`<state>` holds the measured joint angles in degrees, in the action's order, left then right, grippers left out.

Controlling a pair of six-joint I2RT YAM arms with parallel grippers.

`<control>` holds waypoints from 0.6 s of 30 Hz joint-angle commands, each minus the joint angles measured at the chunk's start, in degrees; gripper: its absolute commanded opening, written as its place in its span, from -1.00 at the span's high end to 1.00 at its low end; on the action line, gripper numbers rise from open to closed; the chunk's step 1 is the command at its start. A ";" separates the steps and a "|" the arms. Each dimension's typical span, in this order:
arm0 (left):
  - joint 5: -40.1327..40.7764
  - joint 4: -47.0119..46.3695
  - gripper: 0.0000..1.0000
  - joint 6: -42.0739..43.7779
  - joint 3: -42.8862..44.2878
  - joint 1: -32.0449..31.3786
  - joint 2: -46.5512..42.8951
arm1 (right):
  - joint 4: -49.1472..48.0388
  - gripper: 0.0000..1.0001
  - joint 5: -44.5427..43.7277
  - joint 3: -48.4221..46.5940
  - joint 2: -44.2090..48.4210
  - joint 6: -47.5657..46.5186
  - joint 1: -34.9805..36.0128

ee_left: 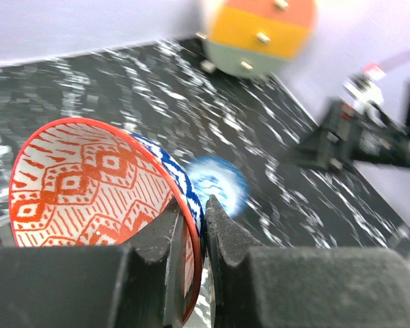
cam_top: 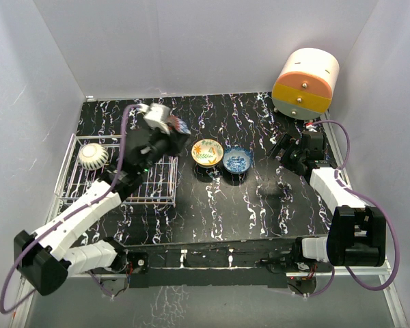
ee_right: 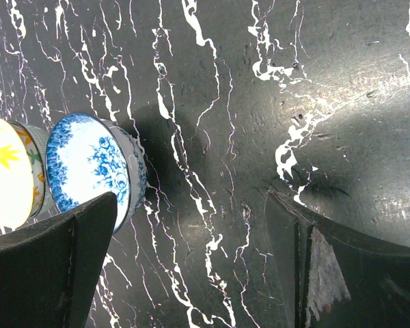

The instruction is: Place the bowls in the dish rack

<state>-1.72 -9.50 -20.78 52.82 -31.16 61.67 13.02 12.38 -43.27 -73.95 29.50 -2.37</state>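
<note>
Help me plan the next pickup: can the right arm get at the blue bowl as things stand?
Probably yes. The right gripper is open and faces the blue bowl, with nothing on the table between them; the yellow bowl sits close on its far side.

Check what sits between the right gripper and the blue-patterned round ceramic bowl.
Nothing: only bare black white-veined tabletop separates the right gripper from the blue-patterned round ceramic bowl; the top external view shows it.

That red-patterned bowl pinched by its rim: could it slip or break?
Probably stiff and breakable: the red bowl looks like glazed ceramic. The left pincer grips only its thin rim, so it might slip or swing. On edge, it could roll.
</note>
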 commanded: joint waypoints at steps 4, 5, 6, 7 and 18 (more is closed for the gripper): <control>-15.05 -10.69 1.00 -12.53 -8.11 12.81 -6.21 | -1.86 -0.86 0.52 -0.53 2.63 -0.67 -0.25; -16.17 -11.89 1.00 -14.19 -9.46 14.87 -6.67 | -1.87 -0.86 0.66 -0.51 2.65 -0.67 -0.26; -17.53 -13.30 1.00 -16.18 -10.82 16.73 -7.06 | -1.88 -0.86 0.79 -0.49 2.66 -0.66 -0.27; -18.66 -15.31 1.00 -18.25 -12.59 18.67 -7.43 | -1.86 -0.86 0.88 -0.48 2.72 -0.67 -0.27; -29.09 -39.55 1.00 -38.47 -28.76 30.11 -2.37 | -1.42 -0.86 0.46 0.02 3.52 -1.02 -0.27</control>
<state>-24.34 -33.89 -51.68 24.86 -1.72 58.00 13.04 12.82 -43.27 -72.23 29.43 -2.37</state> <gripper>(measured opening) 0.097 0.929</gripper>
